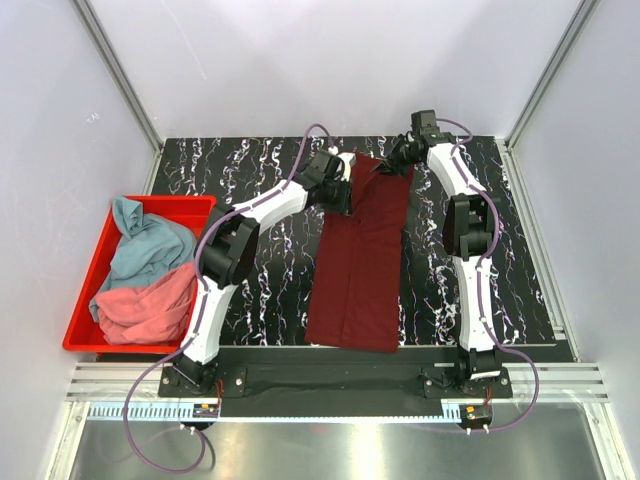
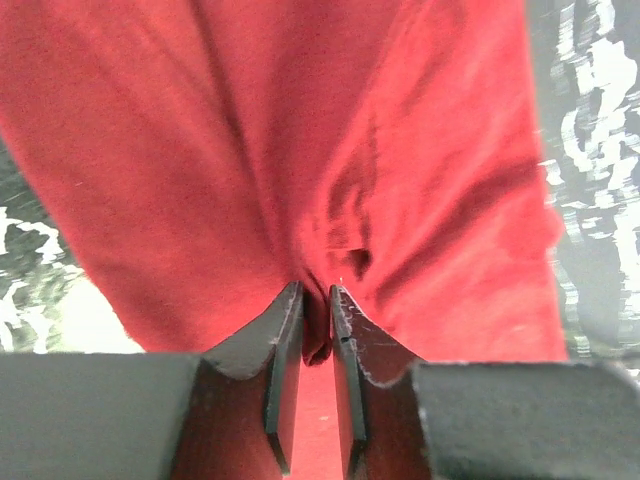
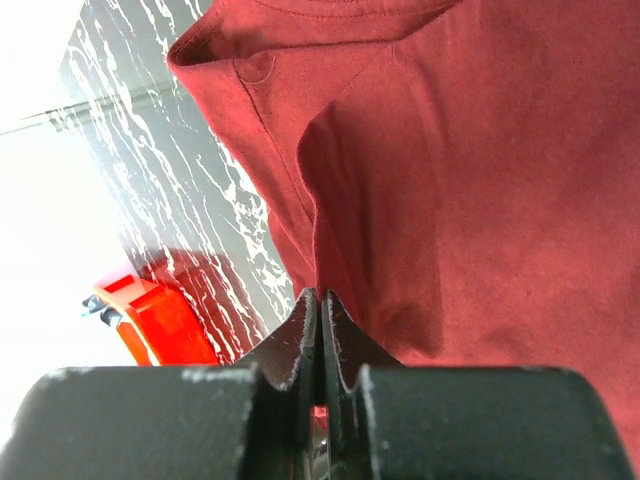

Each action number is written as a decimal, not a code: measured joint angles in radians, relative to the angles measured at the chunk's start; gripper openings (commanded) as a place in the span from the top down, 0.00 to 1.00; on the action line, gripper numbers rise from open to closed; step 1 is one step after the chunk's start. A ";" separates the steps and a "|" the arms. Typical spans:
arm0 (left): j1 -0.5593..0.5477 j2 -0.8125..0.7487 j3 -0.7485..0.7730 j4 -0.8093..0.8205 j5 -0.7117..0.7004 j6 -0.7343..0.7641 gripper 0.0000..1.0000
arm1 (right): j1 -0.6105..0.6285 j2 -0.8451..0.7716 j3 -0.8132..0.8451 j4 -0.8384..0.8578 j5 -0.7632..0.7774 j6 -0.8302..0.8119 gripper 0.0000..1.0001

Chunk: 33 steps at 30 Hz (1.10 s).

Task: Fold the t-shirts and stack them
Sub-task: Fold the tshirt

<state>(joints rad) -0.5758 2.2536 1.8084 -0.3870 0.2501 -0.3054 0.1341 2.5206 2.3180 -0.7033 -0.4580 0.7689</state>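
Pinching the maroon t-shirt point(image 1: 355, 270) at its far end, left gripper point(image 2: 316, 295) and right gripper point(image 3: 320, 298) clamp cloth between their fingers point(image 2: 283, 345) (clear in wrist views), while only the overhead view shows it stretched along the table point(image 1: 250, 180).

Left arm point(image 1: 207, 305) hides part of the pink shirt point(image 1: 145, 305).

**Work cell: what surrounds you**

- Table point(image 1: 275, 290): black top veined with white, filling the middle of your overhead view.
- Back wall point(image 1: 330, 60): plain white panel.
- Left wall point(image 1: 50, 150) and right wall point(image 1: 600, 180): the same white panels, closing you in on both sides.
- Frame posts: bare aluminium, one at each rear corner, left post point(image 1: 118, 75) and right post point(image 1: 548, 75).
- Rail point(image 1: 340, 382): slotted aluminium across the table's near edge.
- Metal sheet point(image 1: 330, 450): brushed grey, nearest you, below the rail.
- Light: bright and even, with soft shadows on the table.
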 measured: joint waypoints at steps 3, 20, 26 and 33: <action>-0.008 0.000 0.028 0.001 0.026 -0.034 0.77 | -0.006 0.015 0.003 0.012 -0.022 -0.010 0.91; -0.067 0.076 0.129 0.031 0.138 -0.084 0.71 | -0.062 0.054 0.035 0.026 -0.069 -0.029 0.85; -0.072 0.097 0.119 0.017 0.157 -0.084 0.73 | -0.082 0.068 0.035 0.014 -0.077 -0.057 0.72; 0.013 -0.077 -0.124 0.092 0.171 -0.129 0.74 | -0.107 0.068 0.105 -0.113 0.016 -0.203 0.44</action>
<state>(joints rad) -0.5629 2.1769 1.6840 -0.2947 0.4213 -0.4347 0.0273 2.5889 2.4229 -0.8162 -0.4419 0.5659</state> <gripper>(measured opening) 0.266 0.541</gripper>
